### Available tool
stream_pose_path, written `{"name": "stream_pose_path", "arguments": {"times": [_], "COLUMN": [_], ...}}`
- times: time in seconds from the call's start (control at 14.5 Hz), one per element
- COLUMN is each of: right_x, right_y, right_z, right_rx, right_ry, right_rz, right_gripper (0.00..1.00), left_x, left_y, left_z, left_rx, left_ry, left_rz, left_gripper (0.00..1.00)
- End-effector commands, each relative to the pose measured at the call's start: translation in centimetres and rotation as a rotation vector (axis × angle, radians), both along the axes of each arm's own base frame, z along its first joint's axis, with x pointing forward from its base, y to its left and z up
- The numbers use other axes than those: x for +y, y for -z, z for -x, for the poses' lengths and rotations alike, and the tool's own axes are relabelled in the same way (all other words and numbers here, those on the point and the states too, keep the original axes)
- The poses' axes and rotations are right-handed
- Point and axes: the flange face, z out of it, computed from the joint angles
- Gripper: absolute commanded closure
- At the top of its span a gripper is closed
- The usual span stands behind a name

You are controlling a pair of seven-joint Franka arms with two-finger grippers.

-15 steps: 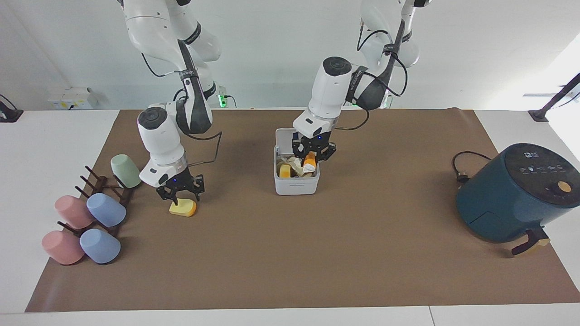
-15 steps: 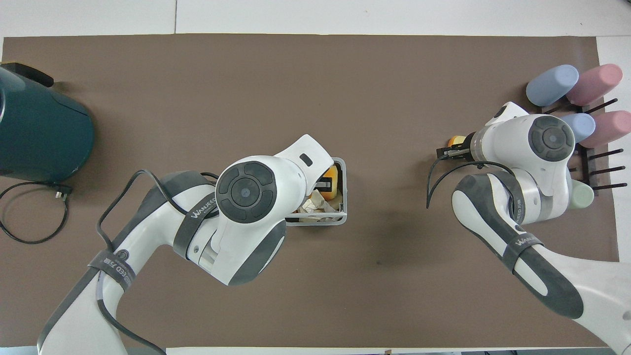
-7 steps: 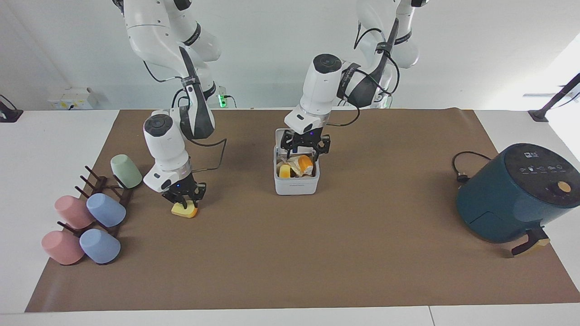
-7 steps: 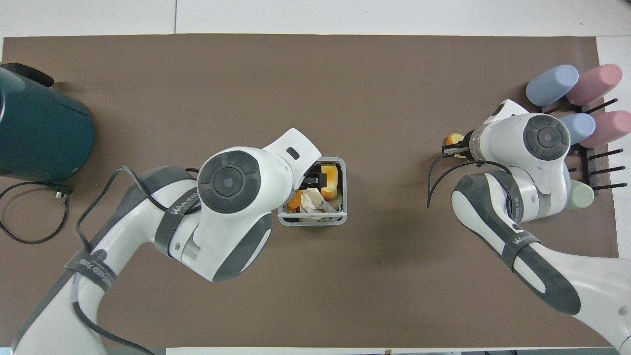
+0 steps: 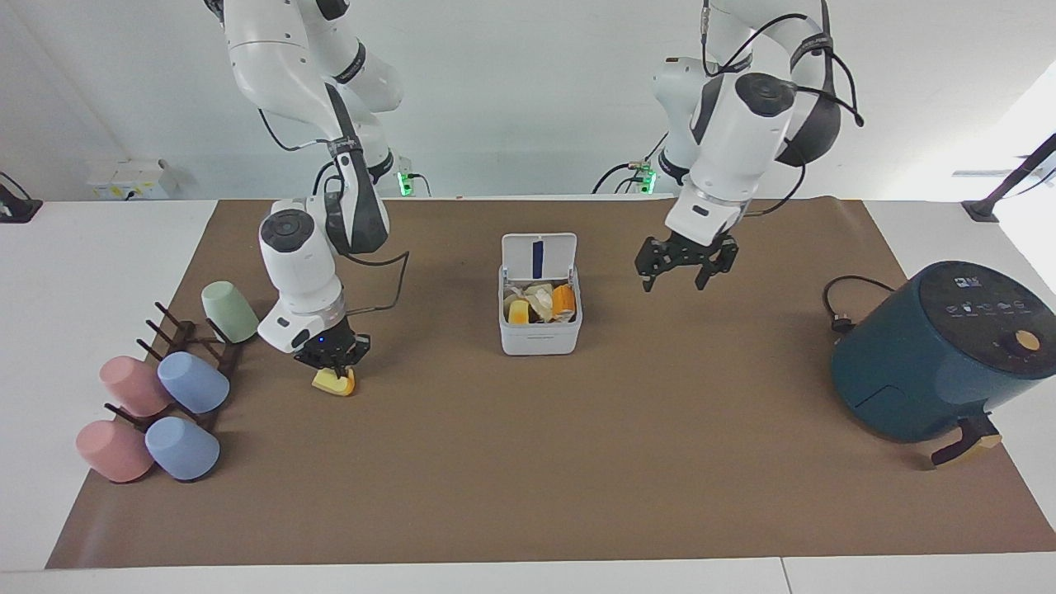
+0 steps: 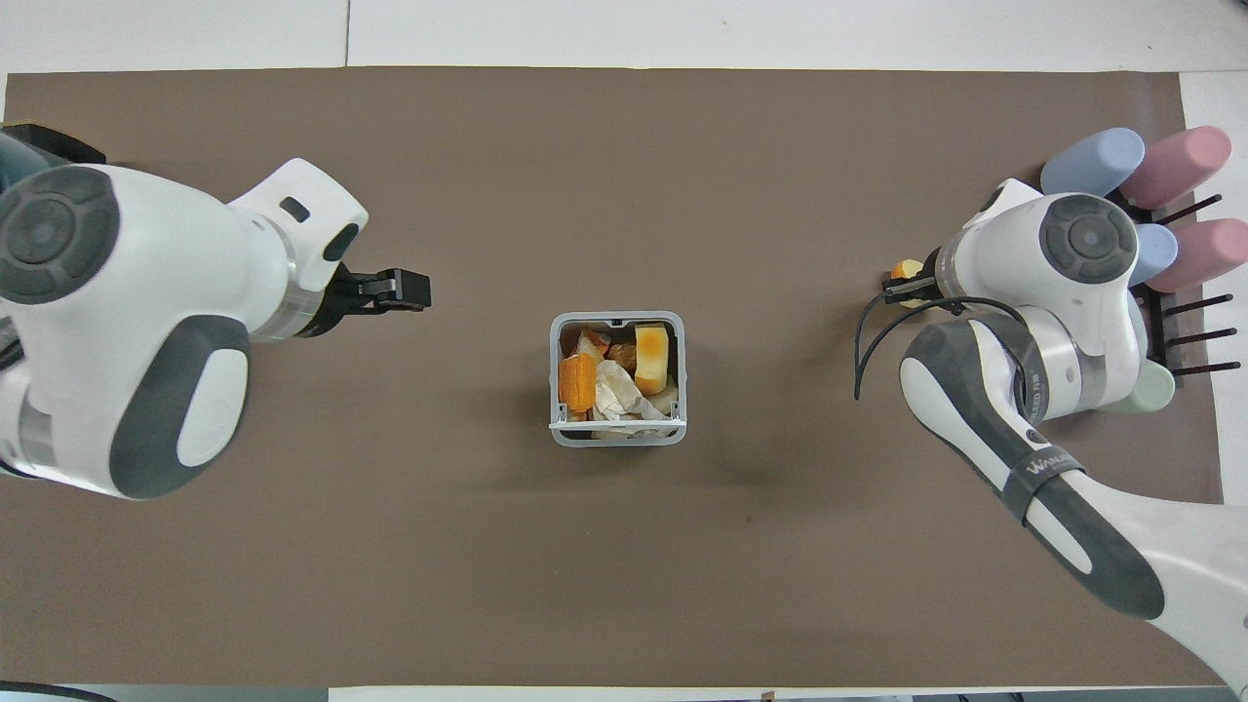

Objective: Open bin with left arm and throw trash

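Observation:
The white bin stands mid-mat with its lid upright and open; it also shows in the overhead view. Inside lie an orange cylinder, a crumpled tissue and a yellow wedge. My left gripper is open and empty, up over the mat between the bin and the air fryer. My right gripper is down at the mat beside the cup rack, shut on another yellow wedge with an orange edge, which rests on the mat.
A dark teal air fryer with its cable stands at the left arm's end. A rack of pastel cups lies at the right arm's end, close to the right gripper.
My left gripper let the orange cylinder go into the bin, then rose and swung away toward the air fryer. My right gripper closed on the yellow wedge.

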Motion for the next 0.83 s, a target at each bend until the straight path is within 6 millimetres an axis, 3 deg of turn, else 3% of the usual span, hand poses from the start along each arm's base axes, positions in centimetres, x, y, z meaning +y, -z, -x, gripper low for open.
{"name": "stream_pose_path", "arguments": {"times": [0.0, 0.21, 0.34, 0.69, 0.76], "right_x": [3.5, 11.0, 17.8, 29.1, 30.4], "right_y": [-5.6, -10.4, -11.8, -12.8, -12.6], "right_z": [-1.1, -0.8, 0.9, 4.9, 5.7], "right_rx": [0.024, 0.056, 0.048, 0.013, 0.012], "right_ry": [0.032, 0.196, 0.286, 0.464, 0.478], "right_rz": [0.006, -0.126, -0.164, -0.333, -0.354], "right_gripper": [1.0, 1.0, 1.0, 1.0, 1.0], "left_x": [5.8, 12.4, 15.6, 18.5, 18.5], "left_y": [-0.5, -1.5, -3.8, -9.7, -10.8], "left_z": [-0.8, -1.5, -1.5, -1.2, -0.9], "left_rx": [0.01, 0.014, 0.022, 0.032, 0.041], "left_ry": [0.03, 0.061, 0.066, 0.05, 0.054], "left_rz": [-0.004, -0.016, -0.025, -0.046, -0.054], "left_gripper": [0.0, 0.0, 0.0, 0.0, 0.0]}}
